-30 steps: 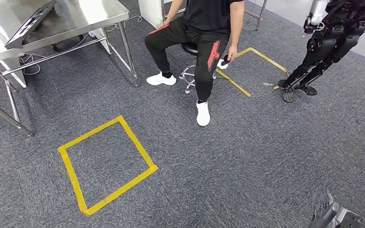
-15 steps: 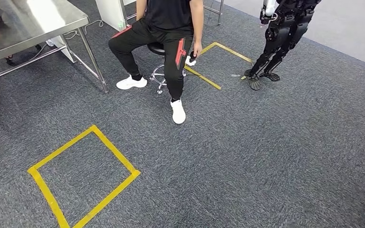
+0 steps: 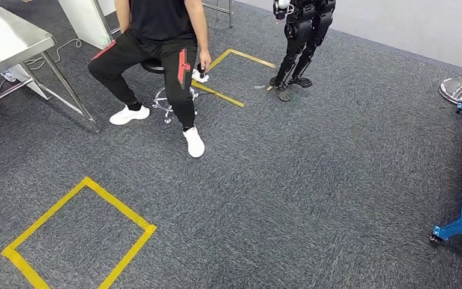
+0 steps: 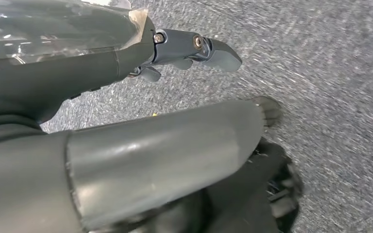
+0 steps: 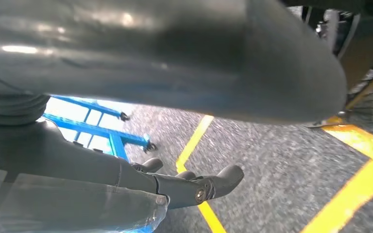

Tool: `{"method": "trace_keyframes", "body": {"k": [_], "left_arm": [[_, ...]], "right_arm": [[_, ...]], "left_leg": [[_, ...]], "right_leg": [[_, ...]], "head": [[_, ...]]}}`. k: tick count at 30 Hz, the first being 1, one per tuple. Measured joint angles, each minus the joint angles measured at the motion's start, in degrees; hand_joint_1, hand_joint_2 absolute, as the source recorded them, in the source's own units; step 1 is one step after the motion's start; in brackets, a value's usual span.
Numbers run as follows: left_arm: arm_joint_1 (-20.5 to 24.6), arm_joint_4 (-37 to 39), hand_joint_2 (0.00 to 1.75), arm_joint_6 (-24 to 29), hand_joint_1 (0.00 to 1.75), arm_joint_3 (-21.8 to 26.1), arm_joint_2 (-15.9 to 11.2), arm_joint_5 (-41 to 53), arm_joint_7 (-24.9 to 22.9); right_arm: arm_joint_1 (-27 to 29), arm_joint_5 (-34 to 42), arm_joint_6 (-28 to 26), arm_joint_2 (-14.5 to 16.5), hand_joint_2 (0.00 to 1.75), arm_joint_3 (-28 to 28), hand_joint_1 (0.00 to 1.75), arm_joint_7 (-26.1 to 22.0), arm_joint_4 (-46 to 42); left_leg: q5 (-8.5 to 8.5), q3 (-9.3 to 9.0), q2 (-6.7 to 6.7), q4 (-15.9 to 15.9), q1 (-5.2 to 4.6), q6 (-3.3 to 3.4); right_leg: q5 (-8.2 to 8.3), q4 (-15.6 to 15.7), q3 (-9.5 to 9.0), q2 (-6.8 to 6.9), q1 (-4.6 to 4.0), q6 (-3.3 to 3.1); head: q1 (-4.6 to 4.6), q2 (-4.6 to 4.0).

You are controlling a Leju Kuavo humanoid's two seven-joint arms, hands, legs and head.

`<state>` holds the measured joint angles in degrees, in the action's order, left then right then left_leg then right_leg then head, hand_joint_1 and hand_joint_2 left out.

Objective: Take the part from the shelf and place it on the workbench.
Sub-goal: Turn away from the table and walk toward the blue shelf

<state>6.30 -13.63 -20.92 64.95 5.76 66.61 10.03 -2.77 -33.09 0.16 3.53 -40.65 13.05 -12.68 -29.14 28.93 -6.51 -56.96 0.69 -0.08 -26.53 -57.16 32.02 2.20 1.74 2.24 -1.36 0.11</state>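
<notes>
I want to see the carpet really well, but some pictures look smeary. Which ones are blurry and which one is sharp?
Head view: sharp, the yellow tape square and the carpet weave show crisp edges. Left wrist view: the carpet is streaked with motion blur, and the left hand has soft edges. Right wrist view: the carpet and the yellow tape line are smeared, with bright glare behind the blue rack.

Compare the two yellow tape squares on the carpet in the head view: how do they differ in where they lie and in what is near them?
The near tape square lies low on the left, with bare carpet around it, and the picture's lower edge cuts it off. The far tape square lies higher up, between the seated person and the standing black robot, and the person's leg hides one corner. Both are yellow outlines on the grey carpet.
</notes>
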Motion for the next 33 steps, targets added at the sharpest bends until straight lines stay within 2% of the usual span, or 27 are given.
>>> {"method": "trace_keyframes", "body": {"k": [1, 3, 4, 5, 6, 7, 8, 10, 12, 13, 15, 16, 17, 19, 21, 22, 23, 24, 25, 26, 27, 28, 29, 30, 31, 33], "left_arm": [[0.1, 0.0, 0.0, 0.0, 0.0, -0.1, 0.1, 0.0, 0.0], [0.1, 0.0, 0.0, 0.0, 0.0, -0.1, 0.1, 0.1, 0.0], [0.0, 0.0, 0.0, -0.1, 0.0, -0.1, 0.2, 0.1, 0.1], [-0.1, 0.0, 0.0, -0.1, 0.0, -0.2, 0.2, 0.2, 0.2], [-0.2, 0.0, 0.0, -0.1, 0.0, -0.2, 0.2, 0.4, 0.3], [-0.2, 0.0, 0.0, -0.1, 0.0, -0.3, 0.2, 0.5, 0.4], [-0.2, 0.0, 0.0, -0.1, 0.0, -0.5, 0.2, 0.6, 0.4], [-0.2, 0.0, 0.0, -0.1, 0.0, -0.7, 0.1, 0.8, 0.3], [-0.1, 0.0, 0.0, -0.1, 0.0, -0.9, 0.1, 0.9, 0.0], [-0.1, 0.0, 0.0, -0.1, 0.0, -1.0, 0.1, 1.0, -0.1], [0.1, 0.0, 0.0, -0.1, 0.0, -1.2, 0.2, 1.0, -0.2], [0.2, 0.0, 0.0, 0.0, 0.0, -1.2, 0.3, 1.0, -0.2], [0.2, 0.0, 0.0, 0.0, 0.0, -1.2, 0.4, 1.0, -0.2], [0.1, 0.0, 0.0, 0.0, 0.0, -1.2, 0.4, 1.0, -0.3], [0.0, 0.0, 0.0, 0.0, 0.0, -1.2, 0.4, 0.9, -0.4], [0.0, 0.0, 0.0, 0.0, 0.0, -1.2, 0.4, 0.8, -0.4], [0.0, 0.0, 0.0, 0.0, 0.0, -1.2, 0.4, 0.8, -0.4], [0.0, 0.0, 0.0, 0.0, 0.0, -1.2, 0.5, 0.8, -0.4], [0.0, 0.0, 0.0, 0.0, 0.0, -1.3, 0.6, 0.8, -0.4], [0.0, 0.0, 0.0, 0.0, 0.0, -1.3, 0.6, 0.9, -0.4], [0.0, 0.0, 0.0, 0.0, 0.0, -1.3, 0.6, 1.0, -0.4], [0.0, 0.0, 0.0, 0.0, 0.0, -1.4, 0.6, 1.1, -0.4], [0.2, 0.0, 0.0, 0.0, 0.0, -1.5, 0.6, 1.1, -0.4], [0.3, 0.0, 0.0, 0.0, 0.0, -1.5, 0.7, 1.2, -0.5], [0.5, 0.0, 0.0, 0.0, 0.0, -1.6, 0.7, 1.2, -0.5], [0.6, 0.0, 0.0, 0.0, 0.0, -1.6, 0.7, 1.4, -0.6]], "right_arm": [[0.0, 0.0, 0.0, 0.1, 0.0, 0.2, 0.0, 0.1, 0.1], [-0.1, 0.0, 0.1, 0.4, 0.0, 0.5, 0.0, 0.2, 0.3], [-0.2, -0.1, 0.1, 0.4, 0.0, 0.6, 0.0, 0.2, 0.4], [-0.2, -0.2, 0.1, 0.5, 0.0, 0.8, 0.0, 0.3, 0.4], [-0.1, -0.4, 0.1, 0.5, 0.0, 0.9, 0.0, 0.5, 0.5], [-0.1, -0.7, 0.0, 0.6, 0.0, 1.0, 0.0, 0.8, 0.6], [-0.1, -1.1, 0.0, 0.6, 0.0, 1.2, 0.0, 1.1, 0.6], [-0.2, -1.9, -0.1, 0.6, 0.0, 1.6, 0.0, 1.6, 0.7], [-0.4, -2.3, -0.2, 0.6, 0.0, 2.1, 0.0, 1.9, 0.7], [-0.5, -2.4, -0.2, 0.7, 0.0, 2.3, 0.0, 1.9, 0.7], [-0.4, -2.5, -0.2, 0.6, 0.0, 2.5, 0.0, 2.0, 0.8], [-0.4, -2.5, -0.2, 0.6, 0.0, 2.6, 0.0, 2.1, 0.8], [-0.5, -2.5, -0.3, 0.6, 0.0, 2.6, 0.0, 2.1, 0.9], [-0.6, -2.6, -0.3, 0.7, 0.0, 2.7, 0.0, 2.1, 0.9], [-0.5, -2.7, -0.3, 0.7, 0.0, 2.8, 0.0, 1.8, 0.9], [-0.4, -2.8, -0.3, 0.7, 0.0, 2.8, 0.0, 1.6, 0.9], [-0.3, -2.9, -0.4, 0.7, 0.0, 2.8, 0.0, 1.5, 0.9], [-0.2, -3.0, -0.4, 0.6, 0.0, 2.8, 0.0, 1.4, 0.9], [-0.2, -3.0, -0.5, 0.6, 0.0, 2.9, 0.0, 1.4, 0.9], [-0.3, -3.1, -0.6, 0.6, 0.0, 2.9, 0.0, 1.3, 0.9], [-0.4, -3.1, -0.7, 0.6, 0.0, 2.9, 0.0, 1.3, 0.9], [-0.4, -3.1, -0.8, 0.7, 0.0, 3.0, 0.0, 1.4, 0.9], [-0.5, -3.1, -0.8, 0.7, 0.0, 3.0, 0.0, 1.4, 0.9], [-0.4, -3.1, -0.9, 0.7, 0.0, 3.0, 0.0, 1.4, 0.9], [-0.4, -3.1, -0.9, 0.7, 0.0, 3.0, 0.0, 1.5, 0.9], [-0.4, -3.1, -1.0, 0.6, 0.0, 3.0, 0.0, 1.5, 1.0]], "left_leg": [[-1.16, 0.45, 1.28, -1.4, 0.23, -0.25], [-5.15, 3.17, 4.79, -7.7, 0.5, -0.48], [-7.11, 5.09, 5.81, -11.9, 0.52, -0.48], [-8.2, 6.74, 6.32, -15.2, 0.52, -0.48], [-8.15, 7.62, 6.53, -16.7, 0.54, -0.44], [-6.93, 7.49, 6.68, -16.0, 0.55, -0.36], [-4.89, 6.39, 6.99, -13.3, 0.59, -0.21], [-0.96, 3.12, 9.87, -5.7, 0.81, 0.16], [0.31, 1.54, 12.22, -1.6, 0.81, 0.44], [0.24, 1.5, 12.14, -1.3, 0.56, 0.64], [0.75, 1.43, 10.54, -0.8, 0.22, 1.41], [1.13, 1.31, 9.74, -0.4, 0.21, 1.88], [1.47, 1.2, 8.84, 0.1, 0.29, 2.26], [1.76, 1.19, 6.95, 0.5, 0.16, 2.63], [1.77, 1.34, 5.02, 0.5, -0.04, 2.66], [1.76, 1.41, 4.17, 0.4, -0.09, 2.65], [1.74, 1.43, 3.43, 0.4, -0.1, 2.62], [1.7, 1.4, 2.75, 0.4, -0.09, 2.54], [1.64, 1.27, 2.14, 0.4, -0.13, 2.39], [1.51, 1.12, 1.59, 0.4, -0.24, 2.12], [1.38, 0.93, 1.1, 0.4, -0.35, 1.77], [1.25, 0.69, 0.62, 0.4, -0.45, 1.39], [1.18, 0.47, 0.12, 0.5, -0.47, 0.98], [1.11, 0.25, -0.27, 0.5, -0.39, 0.59], [0.81, 0.17, 0.11, 0.3, -0.25, 0.2], [-1.7, 1.33, 2.89, -2.8, 0.07, -0.35]], "right_leg": [[0.16, 0.1, -0.06, -0.6, 0.2, -0.53], [0.43, 0.1, -0.07, -1.81, 0.24, -1.41], [0.53, 0.1, 0.02, -2.5, 0.09, -1.71], [0.55, 0.1, 0.07, -3.28, -0.06, -1.81], [0.57, 0.1, 0.06, -4.08, -0.16, -1.84], [0.58, 0.0, -0.01, -4.89, -0.22, -1.83], [0.58, -0.1, -0.1, -5.7, -0.23, -1.81], [0.56, -0.4, -0.01, -7.17, -0.37, -1.64], [0.68, -0.7, 0.59, -8.44, -0.54, -1.08], [0.86, -0.7, 0.97, -9.11, -0.5, -0.58], [1.32, -0.5, 1.67, -10.12, -0.3, 0.43], [1.07, -1.0, 2.14, -9.35, -0.36, 0.65], [0.2, -2.6, 3.09, -7.9, -0.53, 0.62], [-3.1, -9.1, 6.36, -4.29, -0.66, 0.19], [-5.67, -15.7, 9.41, -3.0, -0.62, 0.27], [-5.8, -16.5, 9.51, -2.78, -0.6, 0.59], [-5.11, -14.9, 8.34, -2.53, -0.57, 1.03], [-3.87, -11.1, 5.97, -1.93, -0.53, 1.47], [-2.56, -6.6, 3.21, -0.78, -0.49, 1.73], [-1.41, -2.8, 1.04, 0.46, -0.65, 1.76], [-0.62, -0.4, -0.38, 1.38, -0.81, 1.45], [-0.24, 0.4, -0.69, 1.79, -1.05, 0.97], [-0.06, 0.3, -0.43, 1.49, -1.33, 0.47], [0.09, 0.3, -0.33, 0.9, -1.24, -0.11], [0.24, 0.5, -0.35, 0.34, -0.95, -0.57], [0.69, 0.8, -0.62, -0.78, -0.31, -1.62]], "head": [[0.08, 0.0], [0.19, 0.0], [0.22, 0.0], [0.21, 0.0], [0.21, 0.0], [0.21, 0.0], [0.21, 0.0], [0.21, 0.0], [0.15, 0.0], [0.14, 0.0], [0.14, 0.0], [0.1, 0.0], [-0.05, 0.0], [-0.33, 0.0], [-0.43, 0.0], [-0.44, 0.0], [-0.45, 0.0], [-0.45, 0.0], [-0.46, 0.0], [-0.46, 0.0], [-0.41, 0.0], [-0.36, 0.0], [-0.29, 0.0], [-0.27, 0.0], [-0.23, 0.0], [-0.09, 0.0]]}}
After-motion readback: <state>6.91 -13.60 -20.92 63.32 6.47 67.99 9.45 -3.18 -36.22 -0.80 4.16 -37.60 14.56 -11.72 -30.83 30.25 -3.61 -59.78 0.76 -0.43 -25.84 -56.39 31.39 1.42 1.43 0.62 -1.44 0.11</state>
